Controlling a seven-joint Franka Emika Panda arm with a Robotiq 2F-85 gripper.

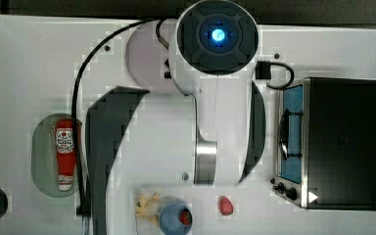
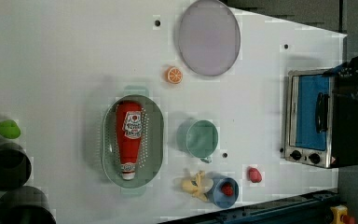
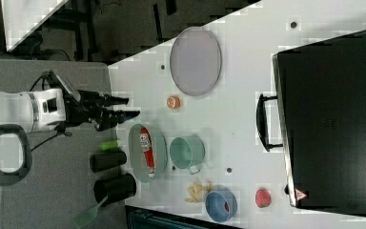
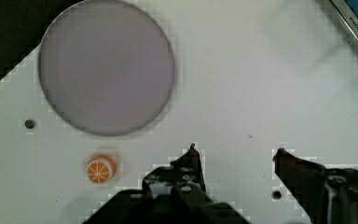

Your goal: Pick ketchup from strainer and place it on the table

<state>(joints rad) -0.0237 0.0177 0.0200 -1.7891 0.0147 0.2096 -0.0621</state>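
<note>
The ketchup [image 2: 129,137], a slim red bottle with a white cap, lies lengthwise in the pale green oval strainer [image 2: 154,140] on the white table [image 2: 65,60]. In the top view the ketchup [image 1: 65,154] and strainer [image 1: 44,156] sit at the top view's left, beside the arm's dark shadow. In the right view my gripper [image 3: 132,107] hovers high above the table, apart from the ketchup [image 3: 147,148]. In the wrist view the gripper [image 4: 237,156] is open with bare table between its black fingers [image 4: 191,161].
A lilac plate [image 2: 208,37] and an orange slice [image 2: 174,74] lie beyond the strainer. A green cup [image 2: 200,138], a blue bowl [image 2: 223,191], a yellow toy [image 2: 193,183] and a red fruit [image 2: 254,175] are nearby. A toaster oven [image 2: 317,119] stands at the left view's right. Black cups [image 2: 7,165] stand at the left view's left.
</note>
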